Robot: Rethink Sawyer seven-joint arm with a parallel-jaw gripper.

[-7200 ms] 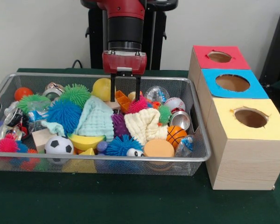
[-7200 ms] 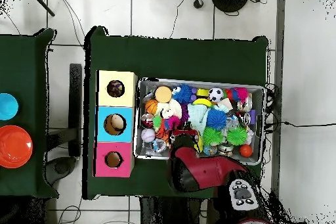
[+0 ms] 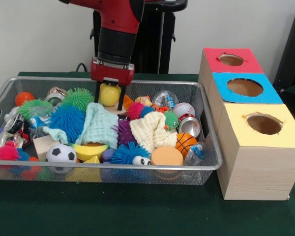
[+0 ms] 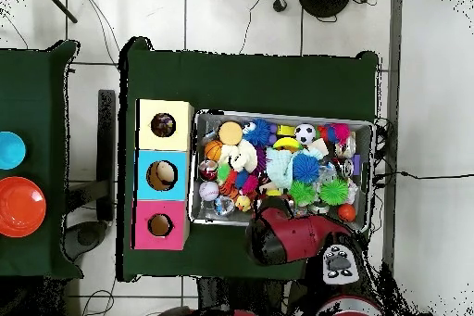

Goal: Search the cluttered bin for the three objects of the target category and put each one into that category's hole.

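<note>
The wire mesh bin [image 3: 113,167] holds a heap of toys and also shows in the overhead view [image 4: 282,115]. My gripper [image 3: 109,104] is low at the bin's back middle. It is open, with one finger on each side of a yellow ball [image 3: 109,93]. A crumpled clear wad with coloured dots [image 3: 165,98] lies at the back right. Another crinkly wad [image 3: 194,153] sits at the front right corner. Whitish crumpled wads [image 3: 14,120] lie at the left end. The yellow-topped box's hole [image 3: 264,124] is right of the bin and also shows from overhead [image 4: 163,125].
A mint waffle towel [image 3: 99,125] and a cream waffle towel [image 3: 148,130] lie mid-bin among spiky balls, a soccer ball [image 3: 62,153] and a basketball [image 3: 185,141]. Blue-topped [image 3: 246,87] and red-topped [image 3: 231,59] boxes stand behind the yellow one. My arm [image 4: 292,236] overhangs the bin.
My gripper has moved left in the front view and now straddles the yellow ball. The cream towel and the small toys near it have shifted a little.
</note>
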